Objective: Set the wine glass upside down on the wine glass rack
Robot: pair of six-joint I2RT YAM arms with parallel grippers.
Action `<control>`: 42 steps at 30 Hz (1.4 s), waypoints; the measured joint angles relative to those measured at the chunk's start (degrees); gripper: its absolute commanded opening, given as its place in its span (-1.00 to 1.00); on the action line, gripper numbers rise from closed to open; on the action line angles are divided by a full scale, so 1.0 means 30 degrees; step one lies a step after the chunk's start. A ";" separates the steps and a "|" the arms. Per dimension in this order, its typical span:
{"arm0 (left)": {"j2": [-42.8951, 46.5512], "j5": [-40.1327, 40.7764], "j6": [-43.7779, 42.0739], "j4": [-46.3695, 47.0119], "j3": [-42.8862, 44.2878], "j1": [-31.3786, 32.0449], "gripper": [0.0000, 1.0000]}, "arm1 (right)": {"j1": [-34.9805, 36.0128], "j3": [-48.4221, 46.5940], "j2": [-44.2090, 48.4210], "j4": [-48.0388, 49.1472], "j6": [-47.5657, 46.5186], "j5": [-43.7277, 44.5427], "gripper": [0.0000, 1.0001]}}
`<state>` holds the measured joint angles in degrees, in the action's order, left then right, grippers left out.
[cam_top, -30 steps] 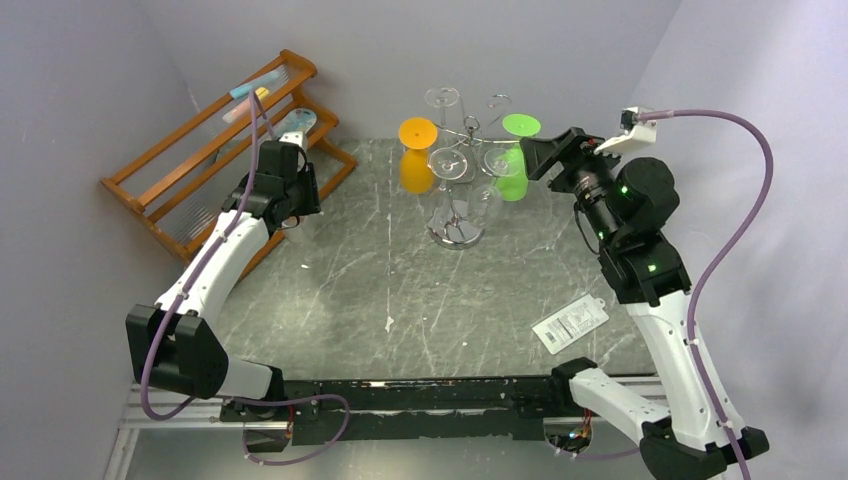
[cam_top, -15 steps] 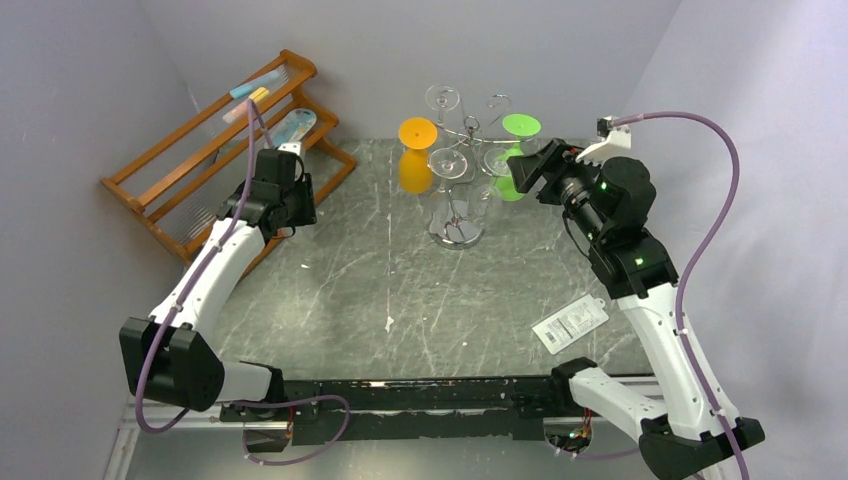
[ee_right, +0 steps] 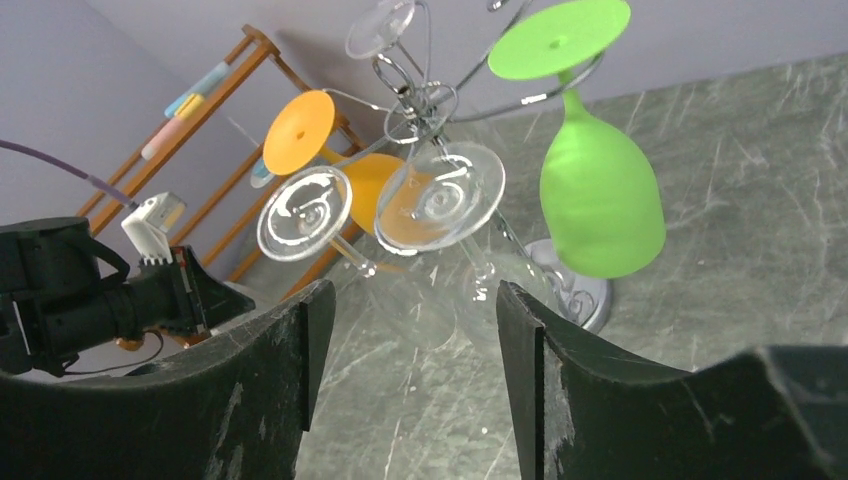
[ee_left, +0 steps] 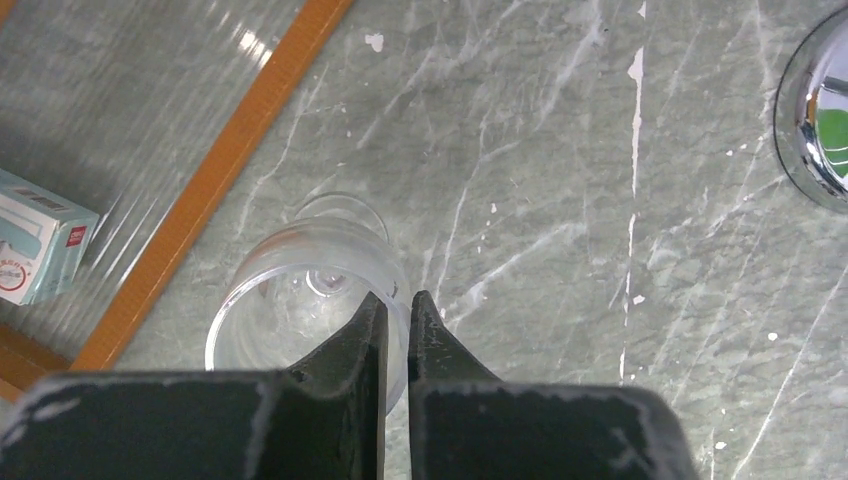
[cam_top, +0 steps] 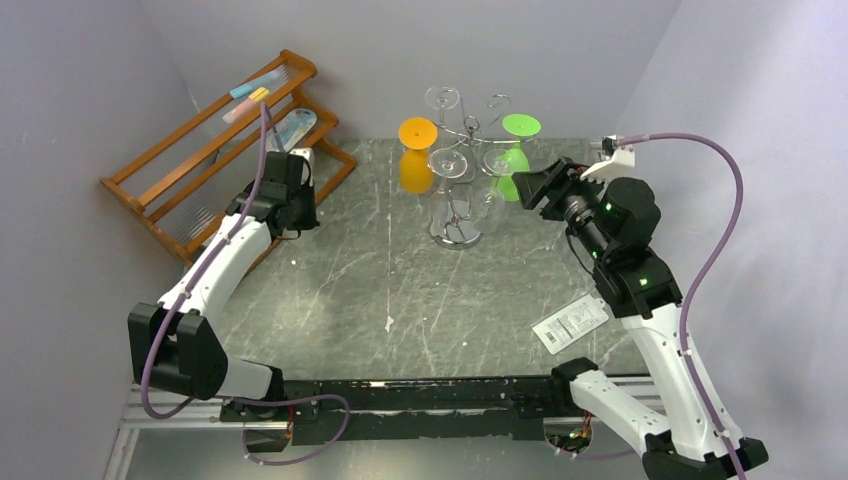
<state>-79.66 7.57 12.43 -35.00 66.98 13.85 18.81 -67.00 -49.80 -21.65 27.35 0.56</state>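
my left pincer is closed on the rim of the wine glass, one finger inside the bowl and one outside. the glass stands mouth up on the table, just beside the bottom rail of the wooden shelf, so there's little room on that side. a small light-blue box lies on the shelf's ribbed tier. toward the wine glass rack the table is open marble right up to its chrome base.

my right pincer is open with nothing between its fingers. it points at the rack from the right, close to the green glass. the rack carries that one, an orange glass and clear glasses, all hanging foot up. a white tag lies on the table near the right arm.
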 measured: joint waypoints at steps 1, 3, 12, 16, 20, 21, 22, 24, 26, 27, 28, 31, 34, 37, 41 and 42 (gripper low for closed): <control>0.0022 -0.0124 -0.0022 -0.0015 0.0000 0.0080 -0.90 | 0.0000 0.0175 0.0117 -0.0022 0.0197 -0.0007 0.26; 0.0124 -0.0408 -0.0073 -0.0131 0.0000 0.0204 -0.90 | 0.0000 0.0634 0.0342 -0.0051 0.0597 -0.0044 0.26; 0.2535 -0.3206 0.1107 -0.0255 -0.0131 0.3519 -0.90 | 0.0000 0.4699 0.3126 -0.0874 0.5107 -0.0299 0.24; 0.3810 -0.4029 0.2565 0.1013 -0.0918 0.6288 -0.90 | 0.0000 0.7125 0.4976 -0.1253 0.8502 -0.0758 0.25; 0.3978 -0.4524 0.3978 0.3162 -0.2492 0.9464 -0.90 | 0.0000 0.9216 0.6047 -0.1676 1.1723 -0.1435 0.24; 0.3956 -0.4554 0.4255 0.3628 -0.2900 1.0134 -0.90 | 0.0000 0.9697 0.6127 -0.1836 1.2568 -0.1741 0.24; 0.3949 -0.4554 0.4510 0.4014 -0.3264 1.0717 -0.90 | 0.0000 0.9996 0.6120 -0.1989 1.3136 -0.1953 0.24; 0.3949 -0.4466 0.4867 0.4940 -0.3905 1.1817 -0.90 | 0.0000 1.0608 0.6025 -0.2178 1.4353 -0.2448 0.24; 0.3949 -0.4087 0.5107 0.6244 -0.4503 1.2815 -0.90 | 0.0000 1.1016 0.5814 -0.2288 1.5344 -0.2892 0.25; 0.3949 -0.3810 0.5158 0.6958 -0.4794 1.3362 -0.90 | 0.0000 1.1227 0.5639 -0.2324 1.5948 -0.3162 0.25; 0.3949 -0.3621 0.5158 0.7453 -0.4976 1.3799 -0.90 | 0.0000 1.1351 0.5523 -0.2331 1.6327 -0.3366 0.26; 0.3883 -0.2710 0.5129 0.9216 -0.5457 1.5329 -0.90 | 0.0000 1.1970 0.5056 -0.2237 1.7566 -0.4160 0.27; 0.3563 -0.1574 0.4867 1.0746 -0.5646 1.6728 -0.90 | 0.0000 1.2473 0.4452 -0.2164 1.8527 -0.4860 0.28; 0.3184 -0.0313 0.4393 1.2043 -0.5821 1.8003 -0.90 | 0.0000 1.2735 0.3825 -0.1880 1.9278 -0.5472 0.26; 0.2703 0.1428 0.3548 1.3806 -0.6149 1.9343 -0.90 | 0.0000 1.3500 0.3359 -0.0750 1.9883 -0.6237 0.20; 0.2594 0.1800 0.3330 1.4200 -0.6207 1.9591 -0.90 | 0.0000 1.3792 0.3257 -0.0459 2.0050 -0.6477 0.19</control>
<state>-71.88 12.97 22.41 7.60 48.36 72.62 18.81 -25.63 -40.03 -23.03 87.50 -18.87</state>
